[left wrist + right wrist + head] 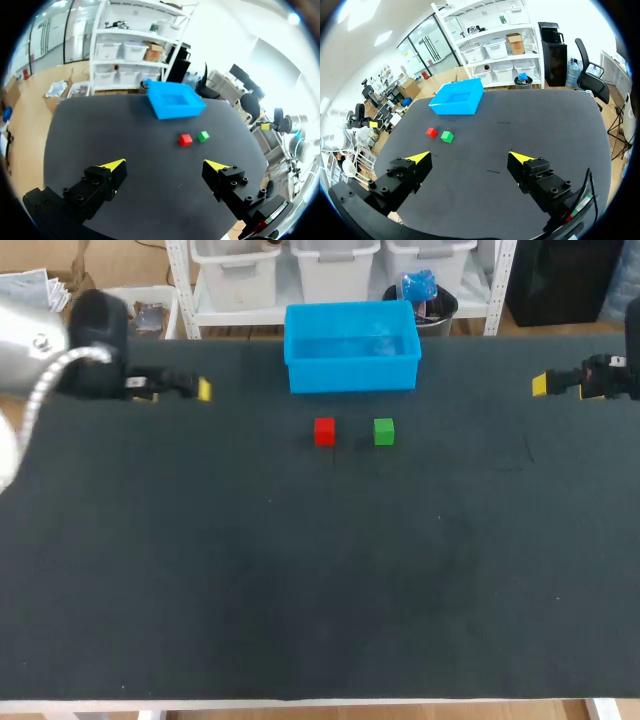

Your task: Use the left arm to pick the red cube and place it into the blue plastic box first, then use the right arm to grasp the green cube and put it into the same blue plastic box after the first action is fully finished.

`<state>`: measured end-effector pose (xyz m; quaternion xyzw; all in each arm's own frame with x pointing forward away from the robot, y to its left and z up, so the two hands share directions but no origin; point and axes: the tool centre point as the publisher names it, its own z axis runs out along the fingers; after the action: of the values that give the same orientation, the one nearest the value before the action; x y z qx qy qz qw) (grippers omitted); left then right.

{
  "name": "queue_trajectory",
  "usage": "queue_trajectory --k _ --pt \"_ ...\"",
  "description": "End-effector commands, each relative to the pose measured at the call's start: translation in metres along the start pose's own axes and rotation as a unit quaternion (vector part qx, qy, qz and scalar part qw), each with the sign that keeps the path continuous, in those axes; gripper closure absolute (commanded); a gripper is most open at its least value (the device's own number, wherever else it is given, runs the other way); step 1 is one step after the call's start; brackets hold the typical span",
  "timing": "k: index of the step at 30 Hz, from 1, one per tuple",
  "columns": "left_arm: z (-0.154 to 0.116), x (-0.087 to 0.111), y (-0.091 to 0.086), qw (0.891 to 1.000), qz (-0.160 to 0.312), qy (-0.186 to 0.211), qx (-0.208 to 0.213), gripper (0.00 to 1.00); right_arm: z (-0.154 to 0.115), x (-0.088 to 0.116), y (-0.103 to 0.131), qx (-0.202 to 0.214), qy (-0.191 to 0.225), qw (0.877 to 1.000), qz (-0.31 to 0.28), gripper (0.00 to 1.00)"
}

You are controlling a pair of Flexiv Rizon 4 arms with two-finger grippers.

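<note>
Your left pincer (166,165) and right pincer (470,158) hang wide and empty, likely because the red cube (324,431) isn't yet picked.

The left arm (35,340), at ten o'clock in the head view, is a rounded silver housing with a black joint and a silvery braided hose (45,380). The left gripper (166,165) and the right gripper (470,158) have blocky black fingers (95,187) studded with round screw heads and tipped with yellow wedges. At five o'clock in the right wrist view loops a thin black cable (590,180), beside what may be a red-and-green label (572,212).
</note>
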<state>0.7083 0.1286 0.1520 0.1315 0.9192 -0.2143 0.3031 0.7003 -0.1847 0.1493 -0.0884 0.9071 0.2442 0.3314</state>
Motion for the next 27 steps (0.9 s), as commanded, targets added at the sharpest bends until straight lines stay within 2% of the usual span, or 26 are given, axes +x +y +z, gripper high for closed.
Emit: queue_trajectory --k 1,4,5,6,22,24,27 --pt "0.038 -0.023 -0.029 0.981 -0.013 0.095 -0.166 0.0 0.0 0.0 0.0 0.001 0.0 1.0 0.0 0.0" --pt "0.05 -0.023 -0.038 0.976 -0.022 0.106 -0.191 0.0 0.0 0.0 0.0 0.001 0.0 1.0 0.0 0.0" --pt "0.054 -0.024 -0.041 0.98 -0.02 0.103 -0.17 0.0 0.0 0.0 0.0 0.001 0.0 1.0 0.0 0.0" --pt "0.056 -0.025 -0.045 0.98 -0.013 0.107 -0.168 0.0 0.0 0.0 0.0 0.001 0.0 1.0 0.0 0.0" --pt "0.056 -0.025 -0.045 0.98 -0.013 0.107 -0.168 0.0 0.0 0.0 0.0 0.001 0.0 1.0 0.0 0.0" --pt "0.063 -0.026 -0.049 0.969 -0.035 0.125 -0.211 0.0 0.0 0.0 0.0 0.001 0.0 1.0 0.0 0.0" --pt "0.075 -0.028 -0.062 0.961 -0.047 0.103 -0.253 0.0 0.0 0.0 0.0 0.001 0.0 1.0 0.0 0.0"
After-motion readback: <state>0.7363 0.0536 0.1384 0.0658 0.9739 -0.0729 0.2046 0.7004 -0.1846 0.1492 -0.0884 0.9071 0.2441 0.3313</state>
